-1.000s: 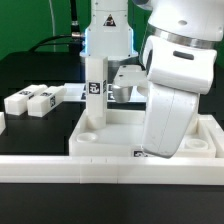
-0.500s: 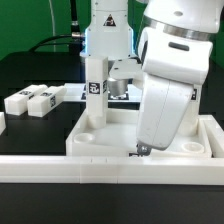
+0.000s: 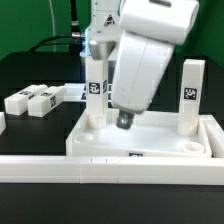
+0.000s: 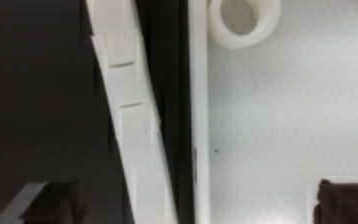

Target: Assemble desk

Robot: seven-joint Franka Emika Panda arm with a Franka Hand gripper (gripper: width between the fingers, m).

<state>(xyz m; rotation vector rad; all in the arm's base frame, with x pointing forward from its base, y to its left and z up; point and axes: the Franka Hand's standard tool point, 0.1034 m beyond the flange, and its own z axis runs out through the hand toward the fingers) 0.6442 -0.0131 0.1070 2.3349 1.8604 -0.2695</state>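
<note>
**End effector open above the tray top, two legs standing**

The white tray top (image 3: 160,130) lies on the black desk (image 3: 30,135), near the front edge of the scene. Its near wall is just behind a long white rail (image 3: 50,168). Two white legs stand upright on it, each with a black-and-white tag. One leg (image 3: 94,95) is at the exterior view's left end of the tray, and the other leg (image 3: 190,95) is at the exterior view's right end. Two more legs (image 3: 22,102) (image 3: 45,97) lie flat on the black desk, side by side, further to the exterior view's left and well apart from the tray.

The arm leans over the middle of the tray, between the two standing legs. In the wrist view the end effector (image 4: 190,205) has its dark fingertips (image 4: 34,200) spread wide. Nothing sits between them but the bare tray floor (image 4: 282,120) and its rim, the black desk and the long white rail. A round corner socket (image 4: 243,22) shows beside that rim.
</note>
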